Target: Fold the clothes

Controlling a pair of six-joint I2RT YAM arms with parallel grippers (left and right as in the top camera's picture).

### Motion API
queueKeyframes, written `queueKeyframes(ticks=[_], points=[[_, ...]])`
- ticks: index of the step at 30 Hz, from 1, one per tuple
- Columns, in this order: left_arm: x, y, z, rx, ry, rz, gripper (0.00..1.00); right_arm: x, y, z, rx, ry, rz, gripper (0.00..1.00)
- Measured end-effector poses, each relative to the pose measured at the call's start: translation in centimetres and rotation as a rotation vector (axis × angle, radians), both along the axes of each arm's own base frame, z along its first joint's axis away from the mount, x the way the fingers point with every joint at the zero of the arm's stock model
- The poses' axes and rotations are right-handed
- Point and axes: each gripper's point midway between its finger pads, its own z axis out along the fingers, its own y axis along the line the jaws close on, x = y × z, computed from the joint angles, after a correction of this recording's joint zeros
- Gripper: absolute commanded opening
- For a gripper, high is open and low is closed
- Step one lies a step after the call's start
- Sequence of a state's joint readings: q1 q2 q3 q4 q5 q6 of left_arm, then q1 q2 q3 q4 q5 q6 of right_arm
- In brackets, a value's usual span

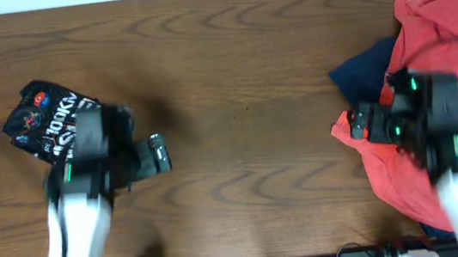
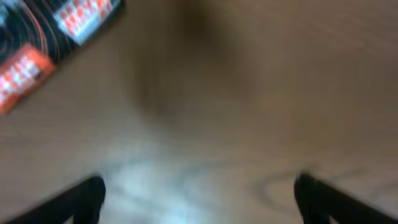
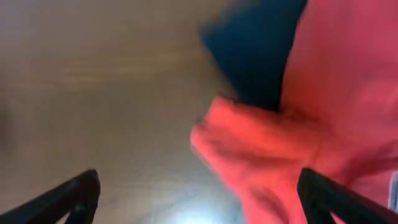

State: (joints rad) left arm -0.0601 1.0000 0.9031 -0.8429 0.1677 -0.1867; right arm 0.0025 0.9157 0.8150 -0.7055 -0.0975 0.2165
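**Jersey Bundled, Red Shirt Waiting**

Overhead: the black jersey with thin orange-red contour lines and colourful logos (image 1: 42,119) lay as a compact bundle on the brown wooden table (image 1: 237,50). The left gripper (image 1: 159,152) hung just beside the jersey. The rumpled red printed T-shirt (image 1: 449,51) and the dark navy garment (image 1: 361,74) peeking from under it lay well apart from the jersey. The right gripper (image 1: 354,125) sat at the shirt's edge nearest the jersey.

Left wrist, blurred: the jaws stood wide over bare wood, a corner of the jersey (image 2: 37,43) off to one side.

Right wrist: the jaws gaped wide, gripping nothing. A red fold (image 3: 273,149) lay ahead between them, with navy cloth (image 3: 261,56) beyond.

The shirt seemed the step in hand. It would go best by pinching only the red hem, clear of the navy, then drawing it toward the jersey to spread it flat.
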Motion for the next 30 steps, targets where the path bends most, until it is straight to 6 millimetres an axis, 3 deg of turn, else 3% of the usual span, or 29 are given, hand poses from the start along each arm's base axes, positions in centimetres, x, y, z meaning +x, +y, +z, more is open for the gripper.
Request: queueKeyframes(ticks=[4, 8, 13, 22, 30], points=[[-1.7, 0.3, 3.7, -0.007, -0.262, 0.007, 0.98, -2.9, -0.5, 2.9, -0.048, -0.224, -0.028, 0.99], [-3.8, 0.5, 7.7, -0.017, -0.463, 0.011, 0.98, -6.2, -1.3, 3.4, -0.068, -0.284, -0.063, 0.99], [-5.9, 0.7, 10.3, -0.025, -0.610, 0.014, 0.98, -8.8, -1.8, 3.2, -0.079, -0.292, -0.078, 0.99], [-6.5, 0.7, 10.9, -0.027, -0.646, 0.014, 0.98, -12.1, -2.0, -1.1, -0.099, -0.082, -0.073, 0.99], [-6.5, 0.7, 10.9, -0.027, -0.646, 0.014, 0.98, -12.3, -2.1, -1.4, -0.102, -0.073, -0.075, 0.99]])
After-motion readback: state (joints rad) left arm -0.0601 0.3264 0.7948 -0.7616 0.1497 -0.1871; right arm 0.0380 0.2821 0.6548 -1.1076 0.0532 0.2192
